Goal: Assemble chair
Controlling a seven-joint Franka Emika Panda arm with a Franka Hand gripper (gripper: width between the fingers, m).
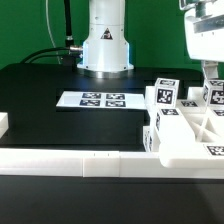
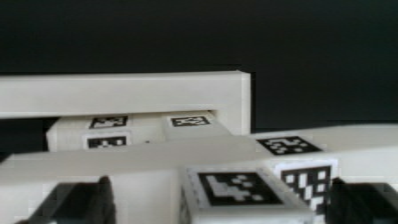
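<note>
Currently chair [image 1: 185,122] is sitting on the black worktop [image 1: 40,95] against the white border rail [image 1: 70,161]: white blocky joined pieces, tagged, X-brace showing. Hand [image 2: 210,200] is gaping open, straddling a tagged post [image 2: 237,185].

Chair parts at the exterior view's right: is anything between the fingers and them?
Nothing visible. The gripper is right over the chair, and in the wrist view a tagged post sits directly between the two dark fingers, with no foreign object intervening.

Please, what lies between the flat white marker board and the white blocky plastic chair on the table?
Only bare black table, in the exterior view: marker board and chair lie apart.
</note>
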